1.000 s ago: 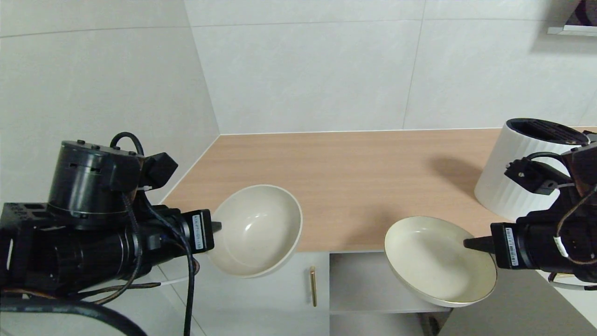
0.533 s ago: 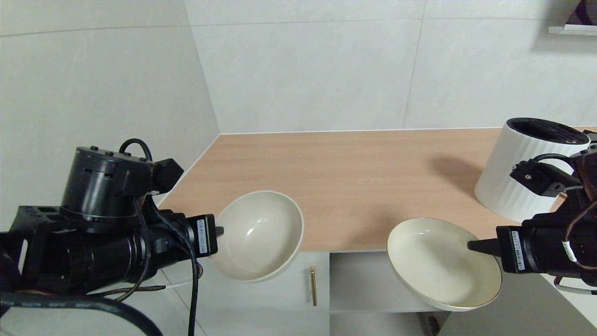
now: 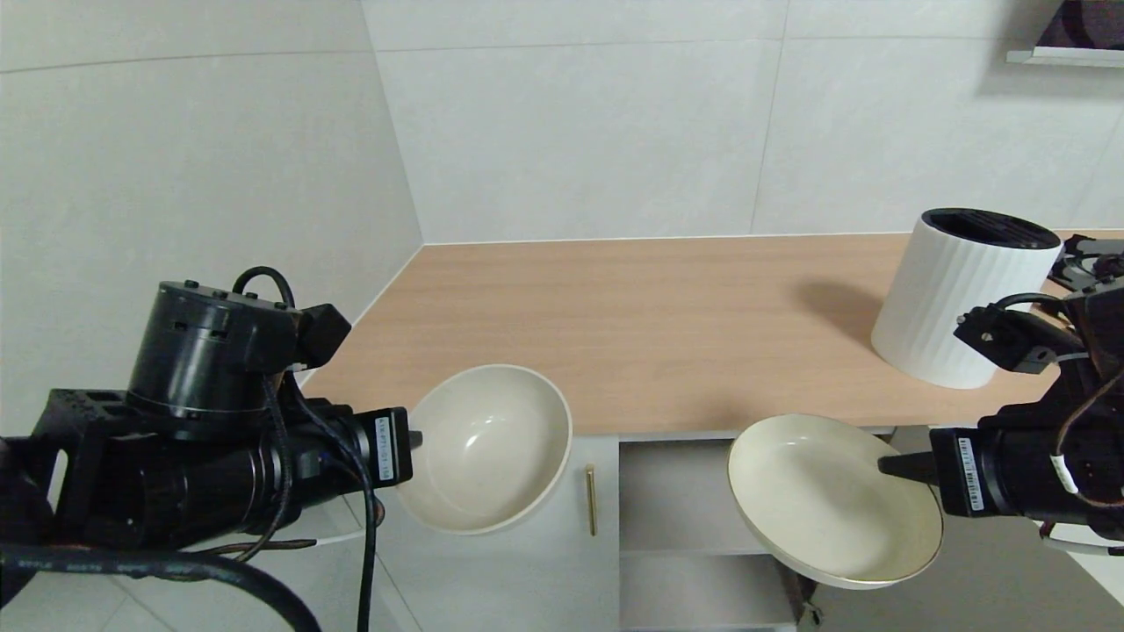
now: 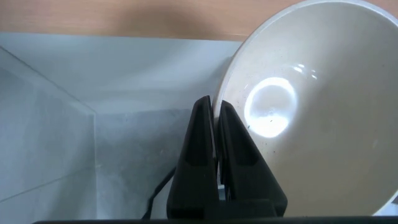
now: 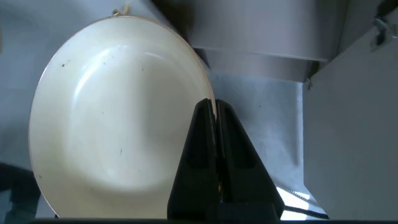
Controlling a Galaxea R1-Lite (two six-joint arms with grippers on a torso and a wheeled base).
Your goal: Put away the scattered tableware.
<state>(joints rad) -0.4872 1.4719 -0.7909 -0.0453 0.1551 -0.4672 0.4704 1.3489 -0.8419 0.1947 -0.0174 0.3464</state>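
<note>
Both grippers clamped on tableware, held in the air at the front edge of the wooden counter [image 3: 632, 325].

Left gripper [image 3: 413, 436]: jaws pinched on the rim of the cream bowl [image 3: 492, 448], one finger inside the rim and one outside. The bowl is tilted with its mouth toward the head camera, and its inside shows bare glaze with a bright highlight. It hangs in front of the counter's edge and the closed cabinet door with the gold handle [image 3: 591, 500]. Right gripper [image 3: 887, 465]: jaws closed on the rim of the cream plate [image 3: 825, 500]. The plate is tilted with its face bare, in front of the open cabinet compartment [image 3: 676, 491] under the counter. A white ribbed canister [image 3: 961, 298] stands on the counter at the right, well apart from both. Its top is dark and slotted, and its contents cannot be made out.
</note>
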